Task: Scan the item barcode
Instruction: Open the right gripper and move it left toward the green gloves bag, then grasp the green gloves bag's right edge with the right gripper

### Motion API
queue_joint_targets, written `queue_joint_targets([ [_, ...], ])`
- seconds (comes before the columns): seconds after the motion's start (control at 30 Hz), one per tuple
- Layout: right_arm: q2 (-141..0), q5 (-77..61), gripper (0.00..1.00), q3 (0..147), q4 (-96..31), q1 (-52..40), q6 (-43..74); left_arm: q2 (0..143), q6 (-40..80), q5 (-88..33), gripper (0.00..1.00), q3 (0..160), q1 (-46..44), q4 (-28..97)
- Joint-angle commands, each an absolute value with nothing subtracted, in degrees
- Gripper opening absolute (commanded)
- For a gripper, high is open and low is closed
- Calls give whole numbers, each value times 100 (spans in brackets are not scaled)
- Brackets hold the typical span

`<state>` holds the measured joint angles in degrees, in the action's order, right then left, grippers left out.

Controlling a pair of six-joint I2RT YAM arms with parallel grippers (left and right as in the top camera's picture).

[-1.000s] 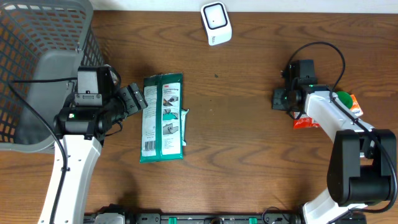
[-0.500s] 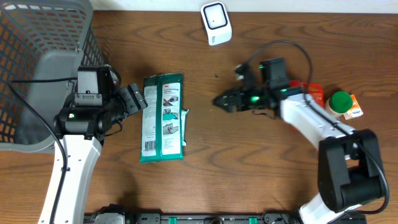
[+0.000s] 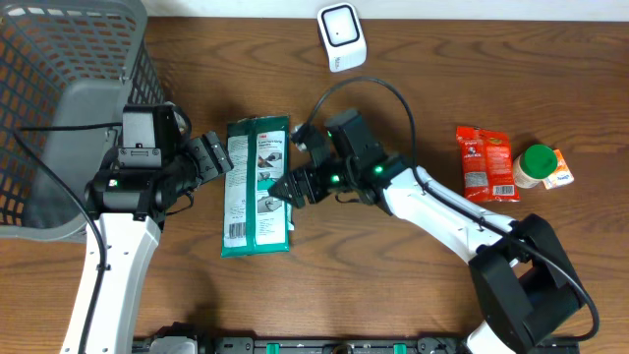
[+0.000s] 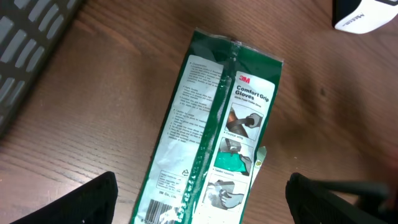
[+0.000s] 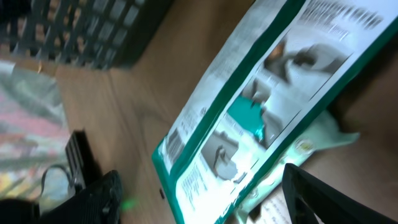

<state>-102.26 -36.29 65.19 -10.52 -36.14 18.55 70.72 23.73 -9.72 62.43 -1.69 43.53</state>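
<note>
The right arm has swung across from the red pouch (image 3: pixel 485 162). Its right gripper (image 3: pixel 288 188) hangs spread and empty at the edge of the glove packet (image 3: pixel 257 187), flat on the table, well short of the scanner (image 3: pixel 341 36). The left gripper (image 3: pixel 211 157) waits released alongside. Pickup is in hand — next, likely, a firm pinch on the packet's edge.
</note>
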Motion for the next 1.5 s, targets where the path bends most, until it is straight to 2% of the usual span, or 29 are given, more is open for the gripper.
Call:
queue_joint_targets([
  [0.0,-10154,-3170,77,7087,-1219,-3605,1997,7074,2318,-937,87,6287,-152,4368],
  [0.3,-11126,-2995,75,8180,-2078,-3612,2093,7074,2318,-937,87,6287,-152,4370],
  [0.53,-11843,-2532,74,8390,-1935,-3610,2095,7074,2318,-937,87,6287,-152,4370],
  [1.07,-12348,-2746,88,8383,-1439,-3734,2099,7074,2318,-937,87,6287,-152,4368],
  [1.13,-12381,-2746,84,8383,-1347,-3771,2099,7074,2318,-939,87,6287,-152,4368],
  [1.2,-12438,-2746,75,8383,-1251,-3817,2102,7074,2318,-937,87,6287,-152,4368],
  [1.37,-12538,-2729,69,8383,-1238,-3835,2145,7074,2318,-937,87,6287,-152,4368],
  [1.47,-12554,-2727,60,8383,-1232,-3830,2141,7074,2318,-937,87,6287,-152,4368],
])
